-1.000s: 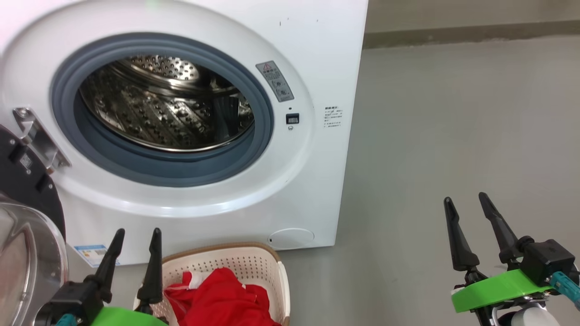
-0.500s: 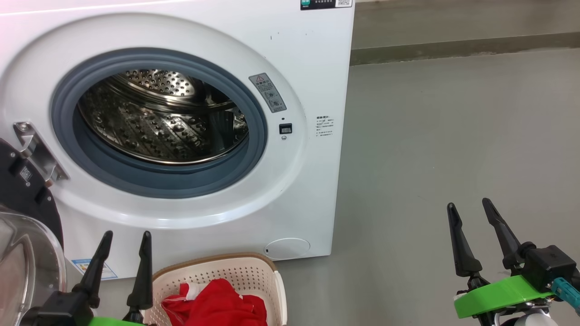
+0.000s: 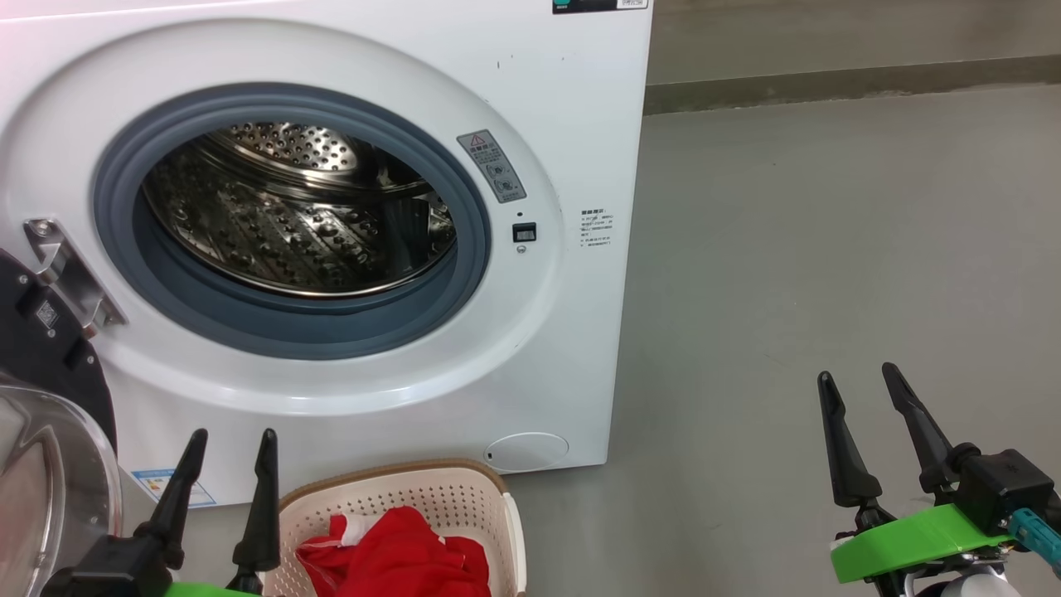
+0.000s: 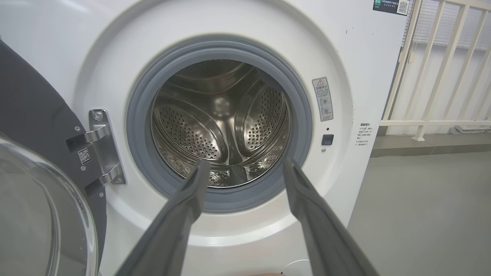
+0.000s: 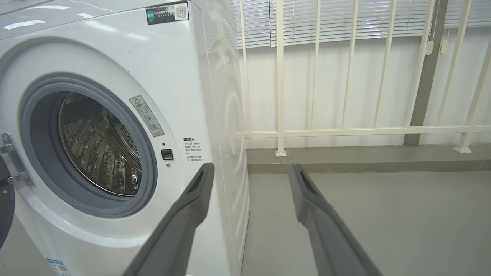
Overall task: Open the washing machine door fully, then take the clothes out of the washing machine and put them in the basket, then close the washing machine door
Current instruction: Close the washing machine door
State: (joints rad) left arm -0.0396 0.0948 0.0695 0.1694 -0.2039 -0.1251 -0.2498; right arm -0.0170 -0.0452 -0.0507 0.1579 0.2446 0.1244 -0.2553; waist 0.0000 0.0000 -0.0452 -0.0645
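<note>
My left tool (image 3: 233,438) hangs released, fingers spread and empty, just beside the basket (image 3: 398,496). The basket sits on the floor close before the washing machine (image 3: 572,99), placed, I judge, so the red clothes (image 3: 398,554) now lying in it had only a short drop from the drum (image 3: 290,224). The drum looks bare, so closing appears to be the step in hand. The washing machine door (image 3: 46,348) stands swung wide on its hinge (image 3: 66,265) at my left, its glass bowl near that tool. My right tool (image 3: 855,375), likewise released and empty, hovers over open floor (image 3: 829,249), well apart from the machine's right edge.
</note>
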